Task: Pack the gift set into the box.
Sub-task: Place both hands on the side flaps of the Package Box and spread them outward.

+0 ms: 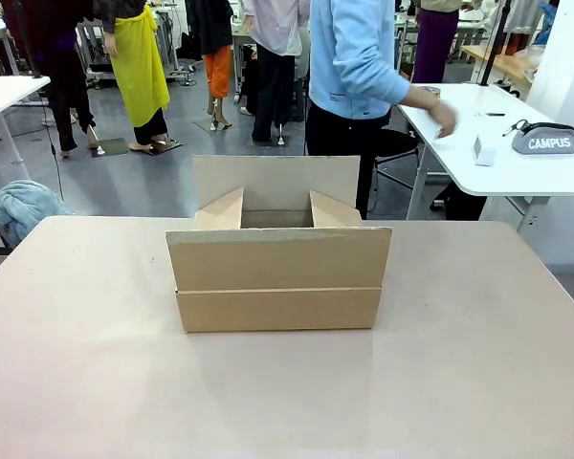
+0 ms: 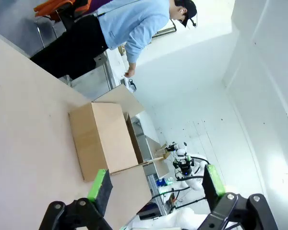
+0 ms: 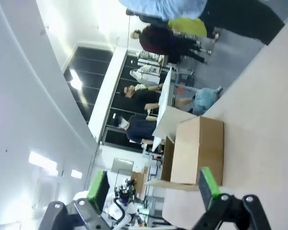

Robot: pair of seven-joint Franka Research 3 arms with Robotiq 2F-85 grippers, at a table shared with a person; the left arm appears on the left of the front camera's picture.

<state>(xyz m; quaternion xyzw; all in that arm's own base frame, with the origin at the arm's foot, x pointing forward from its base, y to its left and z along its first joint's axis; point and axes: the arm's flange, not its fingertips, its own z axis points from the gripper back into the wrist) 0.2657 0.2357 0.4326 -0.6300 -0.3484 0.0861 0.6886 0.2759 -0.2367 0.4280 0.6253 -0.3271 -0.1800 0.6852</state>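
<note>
One brown cardboard box [image 1: 279, 277] at the middle of the beige counter [image 1: 478, 363], top open, near flap standing tall, far flap upright behind it, side flaps angled up between them; inside hidden from the front. Left end effector [image 2: 156, 184] spread wide, green pads [image 2: 100, 184] well apart, gripping nothing, off the counter with the box [image 2: 103, 139] ahead and clear of it. Right end effector [image 3: 151, 187] likewise wide open and holding nothing, box [image 3: 197, 151] well apart in front. Beyond the far edge, person [image 1: 354, 67] in a light blue top, hand [image 1: 445, 117] stretched over a white side table [image 1: 517, 177] near a grey pouch [image 1: 545, 141] marked CAMPUS.
</note>
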